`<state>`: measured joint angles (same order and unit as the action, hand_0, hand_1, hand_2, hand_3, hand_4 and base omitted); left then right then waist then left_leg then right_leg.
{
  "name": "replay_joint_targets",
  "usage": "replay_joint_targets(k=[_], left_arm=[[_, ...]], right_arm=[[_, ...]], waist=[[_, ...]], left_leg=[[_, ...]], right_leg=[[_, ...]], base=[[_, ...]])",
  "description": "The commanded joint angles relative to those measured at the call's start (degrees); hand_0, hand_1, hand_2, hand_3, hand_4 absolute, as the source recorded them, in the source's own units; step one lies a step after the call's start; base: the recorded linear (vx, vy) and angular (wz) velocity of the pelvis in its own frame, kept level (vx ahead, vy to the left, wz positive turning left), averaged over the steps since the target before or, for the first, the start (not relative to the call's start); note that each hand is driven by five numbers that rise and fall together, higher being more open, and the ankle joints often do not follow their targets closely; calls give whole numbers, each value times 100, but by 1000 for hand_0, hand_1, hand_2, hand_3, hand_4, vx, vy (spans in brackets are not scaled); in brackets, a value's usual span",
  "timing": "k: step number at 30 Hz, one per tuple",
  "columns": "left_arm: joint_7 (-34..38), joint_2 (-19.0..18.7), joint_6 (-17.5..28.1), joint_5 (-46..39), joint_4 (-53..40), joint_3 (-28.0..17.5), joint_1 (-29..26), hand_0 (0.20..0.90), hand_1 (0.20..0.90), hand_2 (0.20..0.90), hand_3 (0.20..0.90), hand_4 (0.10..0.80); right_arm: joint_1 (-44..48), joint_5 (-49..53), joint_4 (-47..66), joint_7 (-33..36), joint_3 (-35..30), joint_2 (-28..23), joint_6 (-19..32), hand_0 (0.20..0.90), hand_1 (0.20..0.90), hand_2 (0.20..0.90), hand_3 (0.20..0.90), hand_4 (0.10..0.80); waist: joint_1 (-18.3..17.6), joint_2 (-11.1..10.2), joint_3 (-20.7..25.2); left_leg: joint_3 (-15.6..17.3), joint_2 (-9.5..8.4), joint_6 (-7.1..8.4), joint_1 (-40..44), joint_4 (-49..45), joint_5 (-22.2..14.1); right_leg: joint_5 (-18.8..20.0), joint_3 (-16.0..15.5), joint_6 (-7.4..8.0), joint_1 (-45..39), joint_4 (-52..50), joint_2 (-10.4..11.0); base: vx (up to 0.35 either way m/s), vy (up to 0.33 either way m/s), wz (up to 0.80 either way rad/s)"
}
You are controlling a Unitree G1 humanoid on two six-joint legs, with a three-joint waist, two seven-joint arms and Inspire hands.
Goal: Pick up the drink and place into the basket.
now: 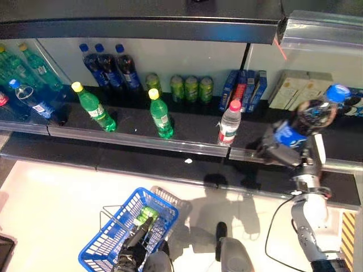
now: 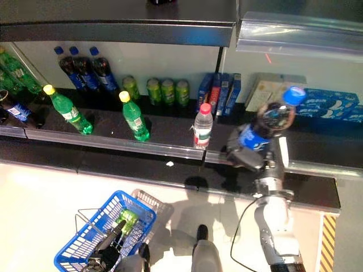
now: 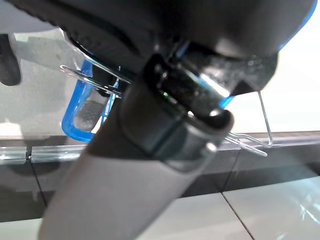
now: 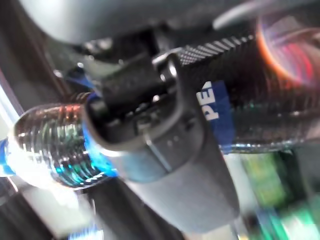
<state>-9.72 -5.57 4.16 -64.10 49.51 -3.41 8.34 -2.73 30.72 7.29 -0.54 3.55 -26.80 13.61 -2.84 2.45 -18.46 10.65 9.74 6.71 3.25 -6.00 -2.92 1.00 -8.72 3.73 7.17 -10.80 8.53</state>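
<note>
dark cola bottle (image 1: 311,118), blue cap, tilted | blue wire basket (image 1: 108,241); low

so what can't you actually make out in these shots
- Left hand: in the eye views it is cut by the bottom edge at the blue basket; in its wrist view the arm blocks its fingers, so its hold on the basket is unclear.
- Green cans in the basket: partly hidden by the left hand.
- Dark cola bottle: held in the right hand, its lower part covered by fingers; its far end blurs out in the right wrist view.
</note>
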Motion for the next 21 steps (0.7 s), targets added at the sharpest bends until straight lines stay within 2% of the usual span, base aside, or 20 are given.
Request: replay_joint_targets(k=[1, 11, 17, 21], left_arm=[[-824, -238, 605, -546, -607, 244, 329, 300, 300, 300, 200, 100], [-1029, -386, 943, -697, -779, 568, 200, 300, 300, 300, 200, 100], [-1273, -575, 1115, -278, -1207, 941, 169, 300, 300, 300, 200, 100], [-1487, -797, 1078, -54, -1623, 1246, -28, 300, 300, 300, 200, 100]], right_arm=[[493, 617, 1422, -814, 61, -123, 632, 300, 300, 300, 200, 100], [1226, 797, 1736, -1353, 1222, 14, 295, 300, 300, 300, 200, 100], [1711, 619, 1712, -1232, 1793, 108, 363, 300, 300, 300, 200, 100], [2457, 202, 1443, -729, 2256, 385, 389, 300, 300, 300, 200, 100]], waist=[[122, -100, 650], [456, -61, 621], [760, 10, 565], [1056, 90, 375]], left_leg=[[3, 246, 47, -387, -471, 812], [-242, 133, 59, -519, -267, 900], [-452, -3, 47, -621, -65, 902], [-676, -93, 46, -826, -51, 941]], right_leg=[[-779, -124, -171, -752, -264, 29], [-705, -286, -144, -722, -167, 92], [-656, -475, -98, -729, -137, 199], [-661, -676, -124, -655, -250, 285]], base=[[-23, 52, 3], [-52, 35, 8], [-37, 41, 24], [-82, 30, 36]])
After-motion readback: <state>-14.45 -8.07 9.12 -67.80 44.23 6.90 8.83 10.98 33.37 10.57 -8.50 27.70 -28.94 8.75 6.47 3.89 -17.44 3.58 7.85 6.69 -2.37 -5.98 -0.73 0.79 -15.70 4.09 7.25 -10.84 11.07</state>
